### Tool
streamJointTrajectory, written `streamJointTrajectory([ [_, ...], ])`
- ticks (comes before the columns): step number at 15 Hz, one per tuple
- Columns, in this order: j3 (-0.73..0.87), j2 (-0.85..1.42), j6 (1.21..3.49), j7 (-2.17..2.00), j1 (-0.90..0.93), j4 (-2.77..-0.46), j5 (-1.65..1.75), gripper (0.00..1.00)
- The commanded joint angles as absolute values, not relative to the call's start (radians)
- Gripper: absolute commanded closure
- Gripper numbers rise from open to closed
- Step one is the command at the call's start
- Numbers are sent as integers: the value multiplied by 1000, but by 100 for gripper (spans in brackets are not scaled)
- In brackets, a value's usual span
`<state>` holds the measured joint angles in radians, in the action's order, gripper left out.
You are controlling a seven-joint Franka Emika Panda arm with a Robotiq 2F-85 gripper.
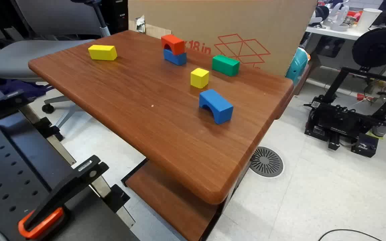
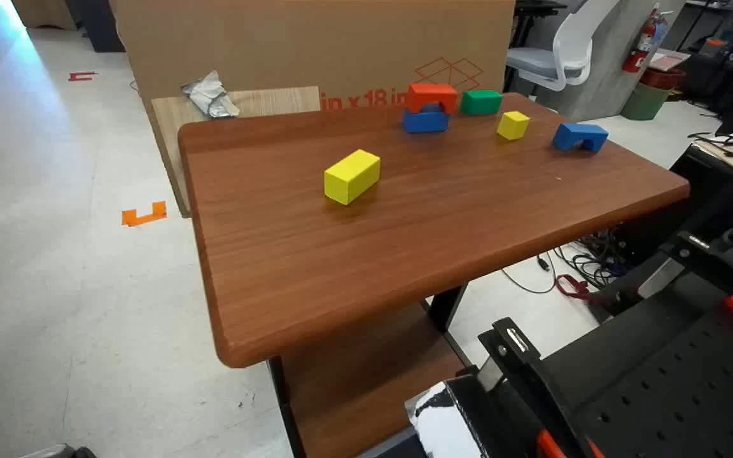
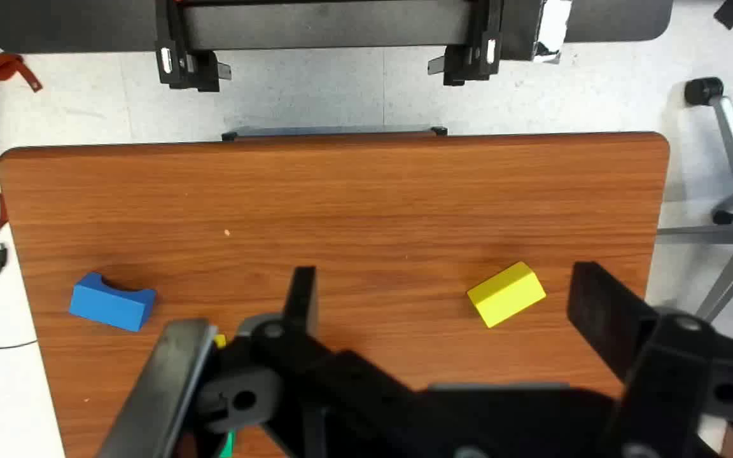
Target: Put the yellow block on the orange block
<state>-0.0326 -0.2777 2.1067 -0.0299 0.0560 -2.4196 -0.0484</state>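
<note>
In an exterior view the yellow block [image 1: 102, 53] sits by itself near one end of the wooden table [image 1: 129, 93], well apart from everything else, while the orange block [image 1: 173, 44] is up on a blue block [image 1: 175, 57], arch opening down and flat top facing up. In an exterior view you also get a chunkier yellow cube [image 2: 513, 125] near the green block [image 2: 481, 102], so don't mix up the two yellows; the longer one is our piece, and no other block's touching it there either. Wrist view's the only one with the gripper [image 3: 444, 286] in it: fingers [image 3: 605, 318] spread wide, nothing pinched, yellow block showing in the gap but down on the table, closer to the finger on the picture's right. Can't make out the orange block from there; an arched blue block [image 3: 112, 304] lies off past the opposite finger. So I'd call this the reach stage, pick not done yet. Next move imo: centre over the yellow block, twist the gripper a bit since the block lies at a slant to the fingers, come down and squeeze it across its narrow sides. After that it'd need a decent lift, cos the orange block is one level up, and a gentle set-down so nothing gets knocked off.
</note>
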Motion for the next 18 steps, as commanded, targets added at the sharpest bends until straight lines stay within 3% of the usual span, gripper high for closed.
streamJointTrajectory([
  [1,-37,-278,2105,-29,52,-2418,-49,0],
  [13,-37,-278,2105,-29,52,-2418,-49,0],
  [18,-62,-109,2194,-46,65,-2335,-46,0],
])
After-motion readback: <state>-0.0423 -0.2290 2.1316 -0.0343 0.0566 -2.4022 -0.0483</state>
